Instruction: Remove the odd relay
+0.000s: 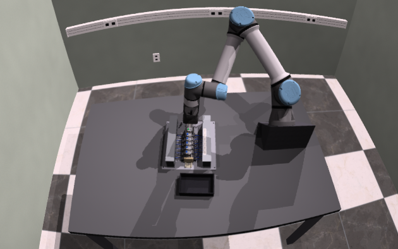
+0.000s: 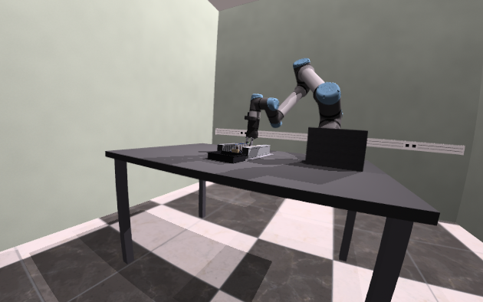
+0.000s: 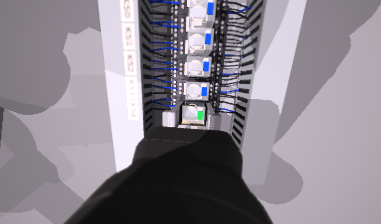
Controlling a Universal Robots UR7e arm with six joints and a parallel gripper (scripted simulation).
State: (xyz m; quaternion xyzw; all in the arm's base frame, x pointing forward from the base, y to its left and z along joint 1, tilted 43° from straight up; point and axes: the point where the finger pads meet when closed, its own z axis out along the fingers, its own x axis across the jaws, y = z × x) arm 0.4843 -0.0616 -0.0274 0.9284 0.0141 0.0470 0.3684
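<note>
The relay with the green button (image 1: 188, 129) (image 3: 193, 114) is at the back end of the relay row. The several other relays in line with it (image 1: 188, 143) (image 3: 197, 66) have blue buttons. My gripper (image 1: 189, 126) (image 2: 249, 142) (image 3: 194, 109) points down, one finger on each side of the green-button relay, and is shut on it. The contact faces are hard to see, and how far the relay sits in its socket cannot be told. The relay panel (image 1: 213, 148) (image 2: 263, 155) looks flat on the table. The black parts tray (image 1: 196, 194) (image 2: 224, 157) looks empty, in front of the panel.
Raised wiring ducts (image 1: 170, 142) (image 1: 206, 142) run along both sides of the relay row, with wires between. A tan block (image 1: 188, 160) sits at the row's front end. The robot's black base block (image 1: 287, 137) (image 2: 335, 149) stands to the right on the table (image 1: 120, 189).
</note>
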